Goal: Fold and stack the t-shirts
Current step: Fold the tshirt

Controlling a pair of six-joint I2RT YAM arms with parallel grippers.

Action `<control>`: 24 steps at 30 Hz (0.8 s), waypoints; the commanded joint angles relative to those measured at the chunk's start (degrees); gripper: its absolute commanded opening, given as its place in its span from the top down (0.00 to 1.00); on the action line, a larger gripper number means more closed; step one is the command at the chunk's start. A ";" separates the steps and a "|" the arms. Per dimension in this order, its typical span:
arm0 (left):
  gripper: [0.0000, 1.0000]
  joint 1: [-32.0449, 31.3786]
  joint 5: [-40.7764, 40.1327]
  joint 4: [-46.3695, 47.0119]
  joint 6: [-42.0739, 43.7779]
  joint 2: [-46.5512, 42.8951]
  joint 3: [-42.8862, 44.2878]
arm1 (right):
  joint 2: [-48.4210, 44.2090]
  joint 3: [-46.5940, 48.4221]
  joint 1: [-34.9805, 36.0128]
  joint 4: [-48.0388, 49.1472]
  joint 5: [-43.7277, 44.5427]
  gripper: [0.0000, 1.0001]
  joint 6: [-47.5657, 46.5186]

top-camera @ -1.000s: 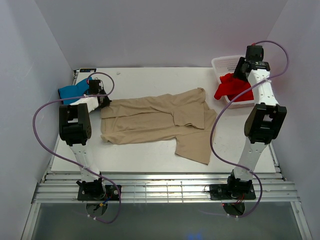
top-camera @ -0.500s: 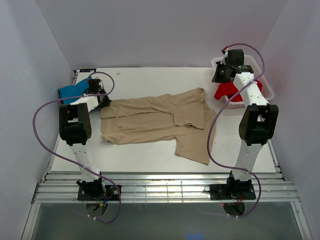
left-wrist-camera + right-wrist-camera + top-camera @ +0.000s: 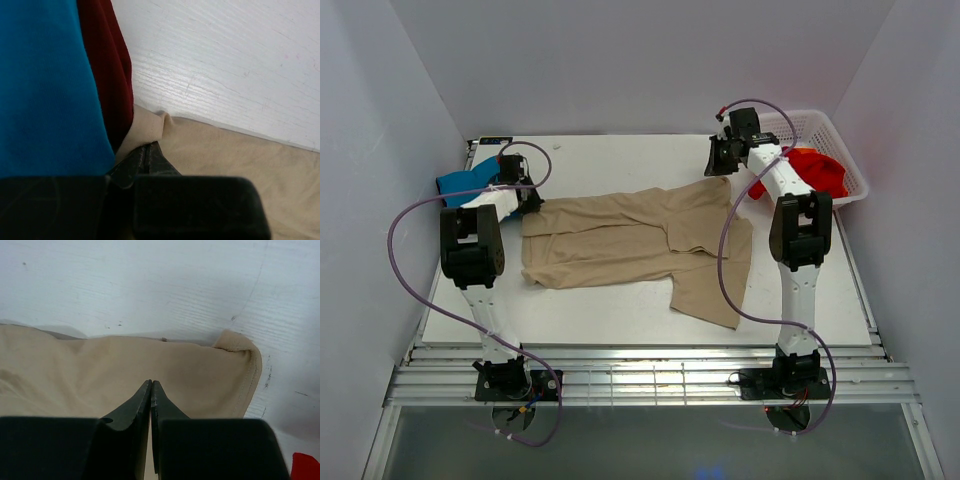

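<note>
The tan-beige t-shirt (image 3: 620, 240) lay spread on the worktop (image 3: 620, 160) beside the basket (image 3: 843, 135). Limp and light, it probably wanted pinching at its corners. The right tool (image 3: 151, 383) hung closed and empty over the basket-side corner. The left tool (image 3: 149, 146) sat closed at the corner farthest from the basket, its hold unclear.

High camera behind me overlooks the whole bench (image 3: 620, 312); both wrist cameras look closely down at the tan shirt (image 3: 620, 238) it shows.
</note>
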 commanded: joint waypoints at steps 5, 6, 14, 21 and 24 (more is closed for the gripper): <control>1.00 -0.59 -0.74 -5.80 1.20 4.79 0.06 | 1.31 -4.31 0.07 0.12 0.97 0.92 0.71; 1.00 -0.68 -0.83 -5.98 1.20 5.14 0.41 | 1.31 -5.18 0.07 0.39 1.50 0.92 0.72; 1.00 -0.68 0.84 -6.86 1.02 9.27 3.22 | 2.63 -9.32 0.07 -0.57 6.06 0.92 1.94; 1.00 -0.77 1.19 -7.03 1.38 12.52 6.30 | 6.85 -5.82 -1.07 -3.47 11.70 0.92 3.26; 1.00 -0.77 1.19 -7.30 1.55 14.01 8.41 | 8.96 -1.96 -2.73 -5.14 11.97 0.92 3.79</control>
